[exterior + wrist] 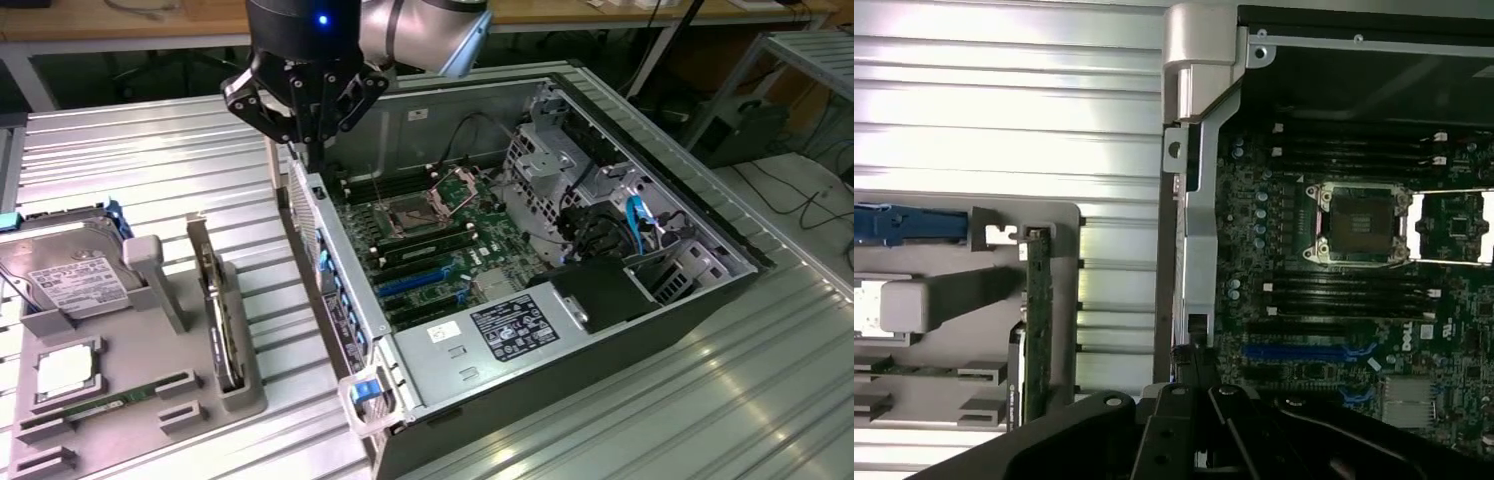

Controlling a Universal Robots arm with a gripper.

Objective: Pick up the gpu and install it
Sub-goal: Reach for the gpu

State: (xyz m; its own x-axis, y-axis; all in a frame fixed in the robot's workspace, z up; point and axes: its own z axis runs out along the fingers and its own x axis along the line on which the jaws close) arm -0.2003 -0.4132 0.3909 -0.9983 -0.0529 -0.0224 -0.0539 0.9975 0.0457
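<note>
Exterior view: finding the gripper [312, 148] hanging over the open computer case [694, 300], just above its wall on the exterior view's left, jaws drawn together and gripping nothing. Locating the gpu [220, 310] well apart from it, toward the exterior view's left, standing on its long edge in a slot of the grey holder [247, 395] on the ribbed metal table [160, 160], not yet lifted. Judging that upright stand as deliberate: leaving the card's upper edge free for a pinch from above. Noting the hard drive [74, 285] lying in the same holder farther toward the exterior view's left, and the memory stick [100, 408] flat near the holder's front. Reading the case as lying on its side with its panel off, probably for turning the motherboard [427, 240] face up and exposing the blue expansion slots [407, 285] to a downward push.

Wrist view: looking down past the closed gripper [1192, 372] onto the case wall [1189, 200], with the gpu [1037, 320] edge-on in the grey holder [1049, 215] on one side of that wall and the motherboard [1334, 290], its processor socket [1359, 225] and the blue expansion slots [1304, 352] on the other. Placing the fingertips nearer the wall than the card, apparently touching neither.
</note>
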